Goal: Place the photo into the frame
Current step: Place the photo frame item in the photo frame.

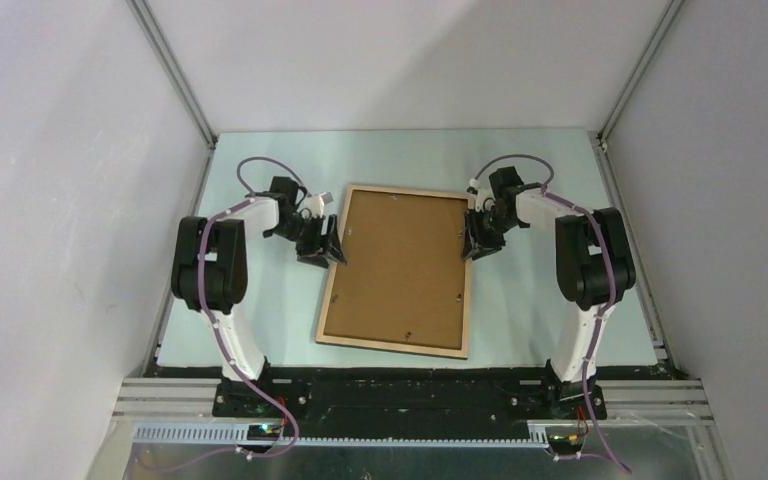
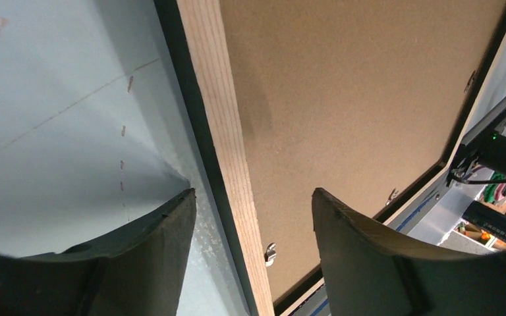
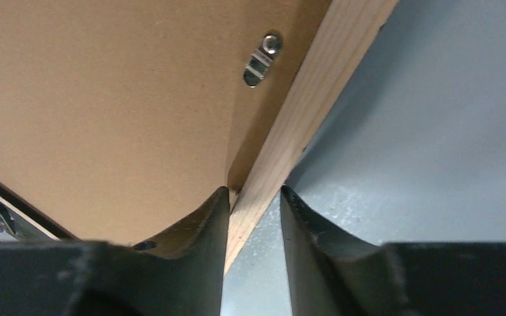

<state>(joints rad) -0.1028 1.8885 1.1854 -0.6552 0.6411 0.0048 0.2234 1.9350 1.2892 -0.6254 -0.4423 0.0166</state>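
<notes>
Evidently the job is at its handling stage, with both arms set at opposite long sides of the frame (image 2: pixel 224 131), which lies face down on the table (image 1: pixel 280 300) with its brown back upward. On the left, the left gripper (image 2: pixel 252 194) straddles the left rail with its jaws spread wide. One finger is out over the table, the other over the brown backing board (image 1: pixel 400 265), and neither visibly touches, so it has hold of nothing. It seems poised to brace or grip that side.

The board fills the opening, so I cannot tell whether the photo lies beneath it. No print shows anywhere.

On the right, the right gripper (image 3: pixel 255 191) has its jaws drawn narrow, pinching the right rail below a metal turn clip (image 3: pixel 262 60). I'd guess this is to steady or lift that edge.
</notes>
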